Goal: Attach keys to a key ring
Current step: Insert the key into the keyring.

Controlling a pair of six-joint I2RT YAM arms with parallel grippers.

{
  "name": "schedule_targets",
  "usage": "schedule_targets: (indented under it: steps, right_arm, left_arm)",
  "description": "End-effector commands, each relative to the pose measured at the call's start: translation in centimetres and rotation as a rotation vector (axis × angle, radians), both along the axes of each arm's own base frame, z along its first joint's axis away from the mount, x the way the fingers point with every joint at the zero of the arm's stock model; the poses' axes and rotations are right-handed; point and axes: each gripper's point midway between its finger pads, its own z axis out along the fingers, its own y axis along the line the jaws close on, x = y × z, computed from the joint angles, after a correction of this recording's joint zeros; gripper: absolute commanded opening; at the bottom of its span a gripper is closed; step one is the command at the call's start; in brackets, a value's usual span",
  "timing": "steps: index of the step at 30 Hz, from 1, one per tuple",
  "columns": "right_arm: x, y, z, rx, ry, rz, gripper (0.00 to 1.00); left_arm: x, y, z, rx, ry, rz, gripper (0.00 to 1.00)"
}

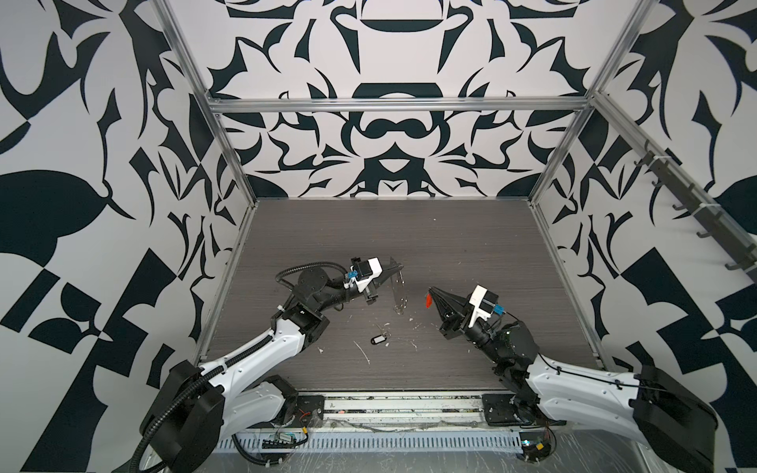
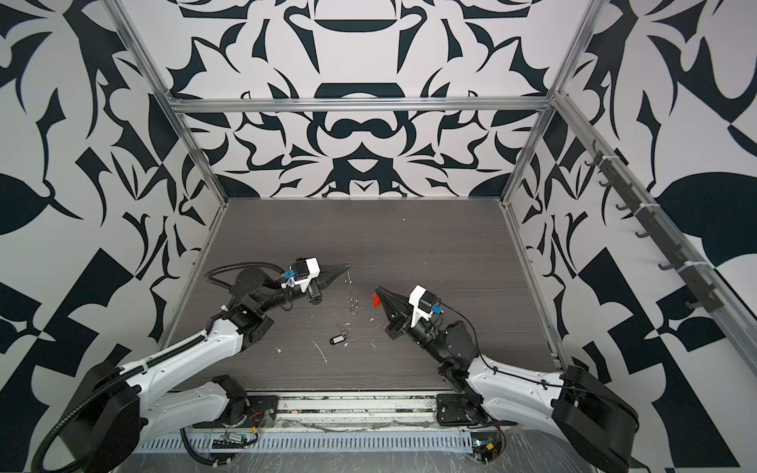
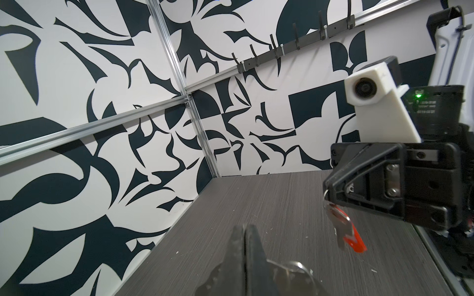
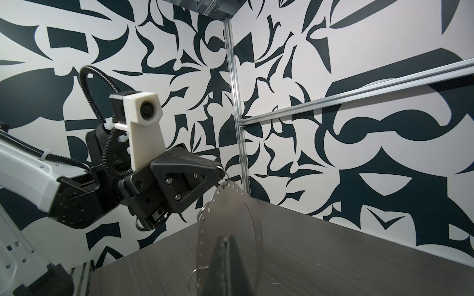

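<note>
In both top views my left gripper (image 1: 402, 268) (image 2: 348, 267) is shut on a small loop at the rim of the key ring (image 1: 399, 293) (image 2: 351, 295). The ring is a thin grey disc-like hoop that hangs down above the table. In the right wrist view the key ring (image 4: 225, 205) hangs just beyond my right gripper (image 4: 225, 238). The right gripper (image 1: 430, 290) (image 3: 327, 192) is shut on the silver keys with the red-orange tag (image 1: 428, 302) (image 3: 343, 228), which dangle a short way right of the ring. The keys with the black tag (image 1: 377, 340) (image 2: 336, 339) lie on the table between the arms.
White scraps (image 1: 362, 352) and flecks are scattered over the dark wood-grain table (image 1: 409, 237). Patterned walls with aluminium posts close in three sides. A rail of hooks (image 1: 696, 204) runs along the right wall.
</note>
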Motion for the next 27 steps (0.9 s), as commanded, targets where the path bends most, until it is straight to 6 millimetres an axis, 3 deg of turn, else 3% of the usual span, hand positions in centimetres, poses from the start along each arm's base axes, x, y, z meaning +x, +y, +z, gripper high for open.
schedule_targets:
  steps: [1,5,14,21,27]
  right_arm:
    - [0.2,-0.7,3.1,0.068,-0.036,-0.034,0.00]
    - [1.3,-0.6,4.1,0.003,-0.027,-0.098,0.00]
    - [0.8,-0.6,5.5,0.015,-0.061,-0.082,0.00]
    - [1.0,0.3,5.1,0.003,-0.040,-0.053,0.00]
    - [1.3,-0.4,3.7,-0.002,0.000,-0.079,0.00]
  left_arm:
    - [-0.8,0.0,1.6,-0.042,-0.044,-0.025,0.00]
    - [-1.3,0.1,1.9,-0.049,-0.054,-0.030,0.00]
    - [-2.9,0.0,2.0,-0.047,-0.107,-0.030,0.00]
    - [-3.5,-0.6,1.7,-0.028,-0.120,-0.039,0.00]
    - [-4.0,-1.2,1.2,0.000,-0.143,-0.044,0.00]
